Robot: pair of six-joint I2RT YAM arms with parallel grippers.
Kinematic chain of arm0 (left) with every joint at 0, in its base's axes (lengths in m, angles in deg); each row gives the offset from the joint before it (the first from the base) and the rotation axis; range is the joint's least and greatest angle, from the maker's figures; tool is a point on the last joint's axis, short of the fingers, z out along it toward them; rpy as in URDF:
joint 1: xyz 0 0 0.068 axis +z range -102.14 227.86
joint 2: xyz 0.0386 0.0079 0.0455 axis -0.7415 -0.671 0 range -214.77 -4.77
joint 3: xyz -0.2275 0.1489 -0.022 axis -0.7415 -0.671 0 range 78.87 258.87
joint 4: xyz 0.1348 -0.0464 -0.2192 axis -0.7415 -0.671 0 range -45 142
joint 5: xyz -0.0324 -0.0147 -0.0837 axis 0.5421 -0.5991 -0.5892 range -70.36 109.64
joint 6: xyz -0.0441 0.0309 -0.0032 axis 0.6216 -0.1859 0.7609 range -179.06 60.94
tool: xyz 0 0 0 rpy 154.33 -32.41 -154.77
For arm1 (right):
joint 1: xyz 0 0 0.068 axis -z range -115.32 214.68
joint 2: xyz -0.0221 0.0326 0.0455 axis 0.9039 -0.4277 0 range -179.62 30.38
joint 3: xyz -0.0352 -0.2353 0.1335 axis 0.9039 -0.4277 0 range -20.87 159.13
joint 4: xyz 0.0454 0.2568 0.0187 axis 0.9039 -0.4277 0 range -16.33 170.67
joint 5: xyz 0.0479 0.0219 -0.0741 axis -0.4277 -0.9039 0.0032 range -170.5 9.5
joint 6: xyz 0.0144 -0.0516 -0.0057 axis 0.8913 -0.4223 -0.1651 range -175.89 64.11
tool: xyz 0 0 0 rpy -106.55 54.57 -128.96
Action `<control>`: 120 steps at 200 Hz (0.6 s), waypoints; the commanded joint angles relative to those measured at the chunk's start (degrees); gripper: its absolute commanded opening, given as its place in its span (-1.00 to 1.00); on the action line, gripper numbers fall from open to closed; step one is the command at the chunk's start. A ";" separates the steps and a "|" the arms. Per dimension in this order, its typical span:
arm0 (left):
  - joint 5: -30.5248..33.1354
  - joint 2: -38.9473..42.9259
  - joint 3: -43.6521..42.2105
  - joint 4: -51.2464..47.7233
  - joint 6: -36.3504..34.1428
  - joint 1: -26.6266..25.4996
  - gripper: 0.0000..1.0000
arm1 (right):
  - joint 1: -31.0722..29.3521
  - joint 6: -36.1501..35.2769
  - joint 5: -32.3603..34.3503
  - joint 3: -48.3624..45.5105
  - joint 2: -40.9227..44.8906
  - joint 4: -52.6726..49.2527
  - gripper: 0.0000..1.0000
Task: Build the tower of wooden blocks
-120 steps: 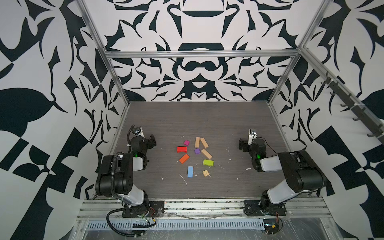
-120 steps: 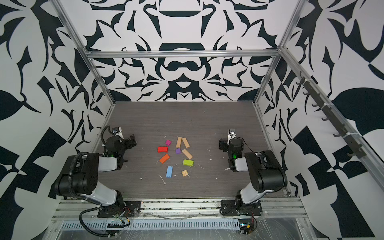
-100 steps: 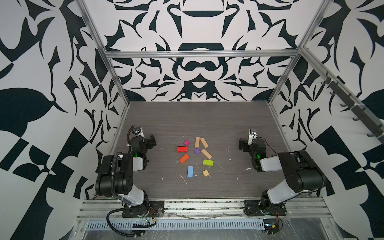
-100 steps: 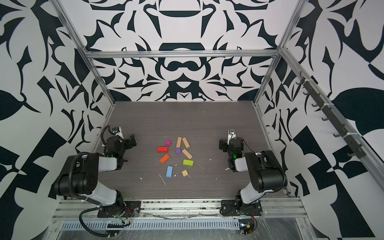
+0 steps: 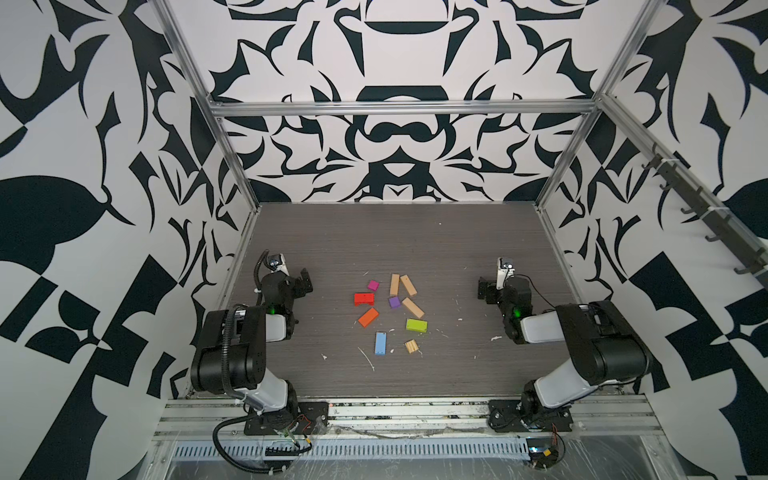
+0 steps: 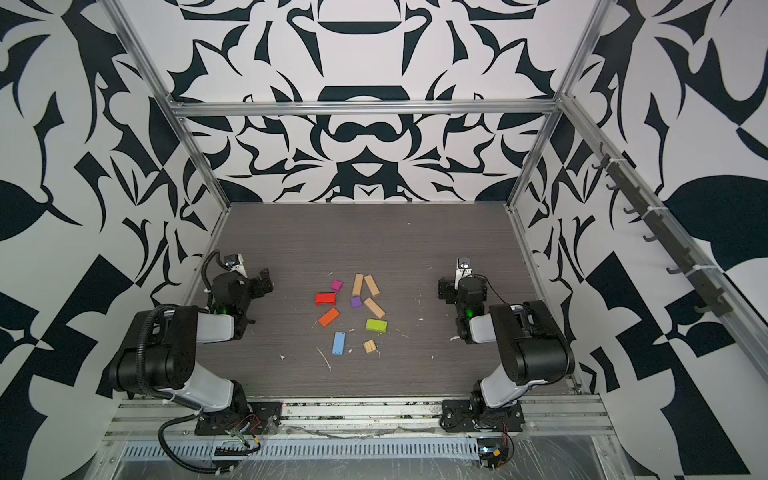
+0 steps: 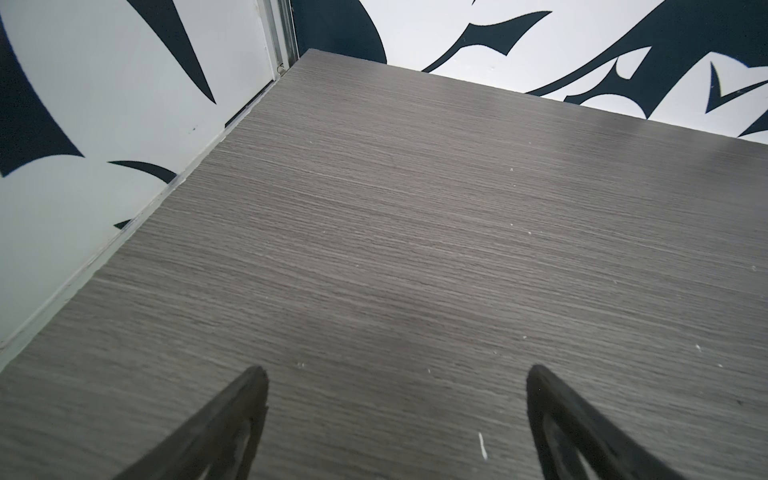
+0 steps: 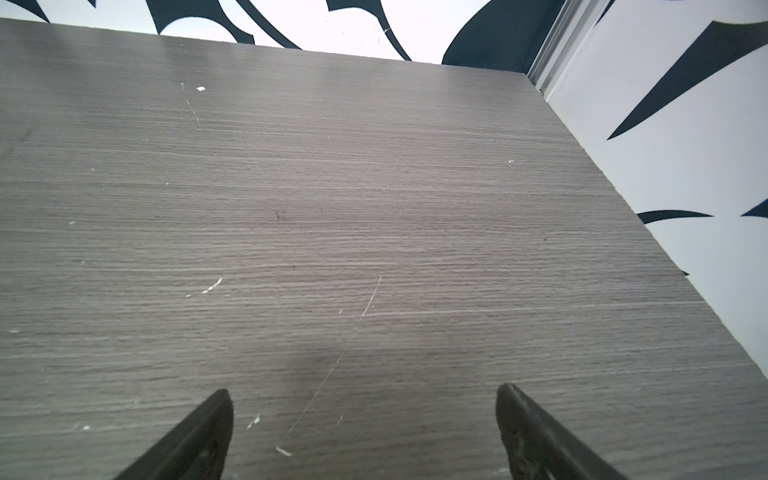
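The wood blocks lie loose and single on the table's middle in both top views: magenta cube (image 5: 372, 285), red block (image 5: 364, 298), orange block (image 5: 368, 317), purple cube (image 5: 394, 302), three tan planks (image 5: 394, 284), green block (image 5: 416, 325), blue block (image 5: 380, 343) and ridged tan square (image 5: 411, 345). None rests on another, and no wood block tower is in view. My left gripper (image 5: 301, 283) (image 7: 397, 382) is open and empty, well left of the blocks. My right gripper (image 5: 486, 291) (image 8: 363, 399) is open and empty, well right of them. Both wrist views show only bare table.
Patterned walls with metal frame posts (image 5: 232, 158) close in the grey table (image 5: 374, 241) on three sides. White scraps and scratches (image 5: 368, 359) dot its surface. The arm bases sit on the rail (image 5: 407, 409) at the near edge.
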 commanded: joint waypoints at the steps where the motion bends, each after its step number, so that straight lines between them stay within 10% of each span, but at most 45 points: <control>1: 0.29 0.49 0.28 1.83 -0.32 -0.12 0.99 | 0.18 0.06 -0.22 1.43 1.38 1.12 1.00; 120: 1.33 2.32 -0.17 1.59 -0.15 -0.12 0.99 | 0.21 1.98 5.64 1.06 4.19 -0.23 1.00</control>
